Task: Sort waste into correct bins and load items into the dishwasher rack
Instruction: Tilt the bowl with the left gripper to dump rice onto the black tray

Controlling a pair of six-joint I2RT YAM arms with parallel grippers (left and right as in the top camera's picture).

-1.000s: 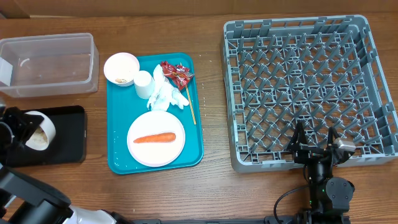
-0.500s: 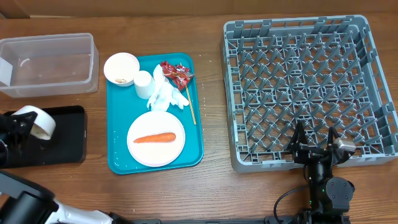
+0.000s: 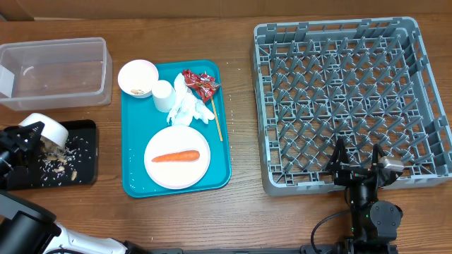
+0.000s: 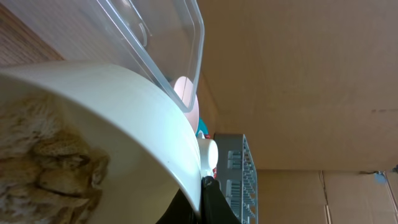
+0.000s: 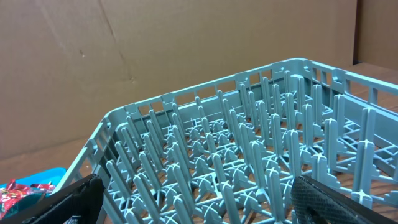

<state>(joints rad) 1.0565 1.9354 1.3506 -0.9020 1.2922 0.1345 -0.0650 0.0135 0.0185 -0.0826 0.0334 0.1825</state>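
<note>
My left gripper (image 3: pixel 25 140) is shut on the rim of a white bowl (image 3: pixel 49 132), tilted over the black bin (image 3: pixel 85 173) at the far left. Pale food scraps (image 3: pixel 60 164) lie scattered in the bin. In the left wrist view the bowl (image 4: pixel 118 118) fills the lower left of the frame with crumbs (image 4: pixel 43 168) inside. The teal tray (image 3: pixel 134 185) holds a white plate (image 3: pixel 176 173) with a carrot (image 3: pixel 175 156), a second white bowl (image 3: pixel 138 76), a white cup (image 3: pixel 163 92), crumpled tissue (image 3: pixel 189 106), a red wrapper (image 3: pixel 200 83) and a wooden stick (image 3: pixel 218 121). My right gripper (image 3: pixel 357 159) is open and empty at the grey dishwasher rack's (image 3: pixel 268 169) front edge.
A clear plastic bin (image 3: pixel 56 73) stands at the back left, behind the black bin. The rack (image 5: pixel 249 155) fills the right wrist view, with the red wrapper (image 5: pixel 18 190) at its lower left.
The left gripper has tipped the bowl over the black bin, and scraps have spilled out into it. The right arm has not moved.
</note>
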